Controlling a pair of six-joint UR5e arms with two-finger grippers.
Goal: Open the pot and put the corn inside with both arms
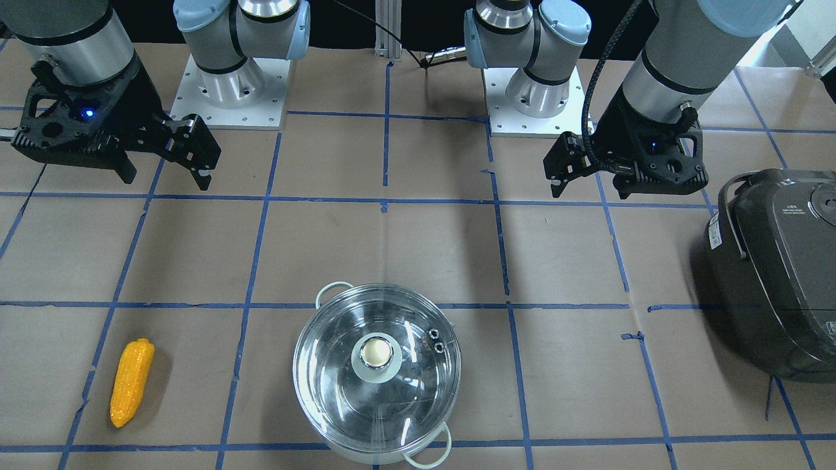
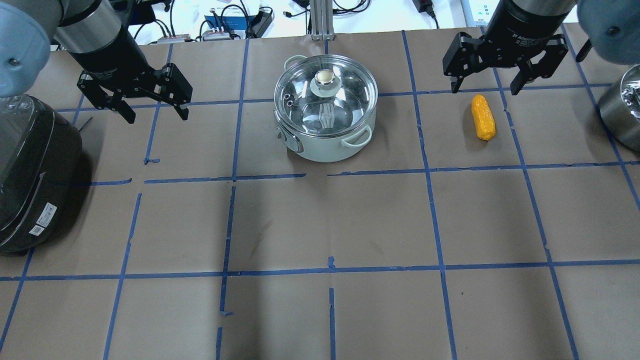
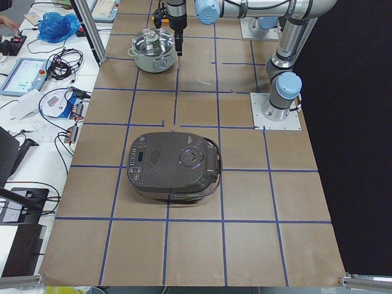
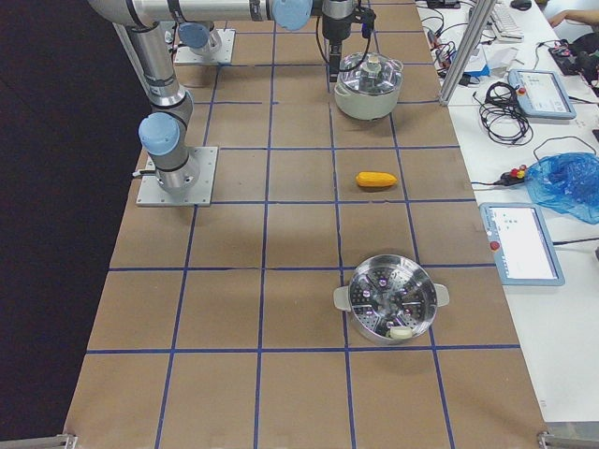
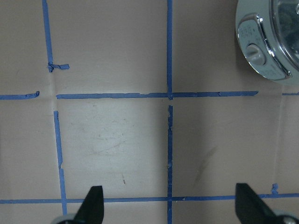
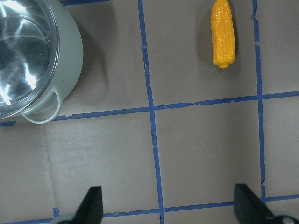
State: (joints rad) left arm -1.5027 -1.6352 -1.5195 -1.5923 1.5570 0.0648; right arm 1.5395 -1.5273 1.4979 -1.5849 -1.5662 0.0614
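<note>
The pale green pot (image 2: 325, 150) stands at the far middle of the table with its glass lid (image 2: 330, 107) on; the lid has a round knob (image 2: 325, 77). The yellow corn (image 2: 483, 117) lies on the paper to the pot's right. My left gripper (image 2: 135, 102) is open and empty, raised to the left of the pot. My right gripper (image 2: 487, 77) is open and empty, raised near the corn. In the right wrist view the corn (image 6: 223, 32) and the pot (image 6: 70, 51) lie ahead of the open gripper (image 6: 169, 205). The left wrist view shows the pot's edge (image 5: 254, 46) at top right.
A black rice cooker (image 2: 30, 170) sits at the table's left end. A steel steamer pot (image 2: 622, 110) stands at the right end. Brown paper with a blue tape grid covers the table (image 2: 330, 220).
</note>
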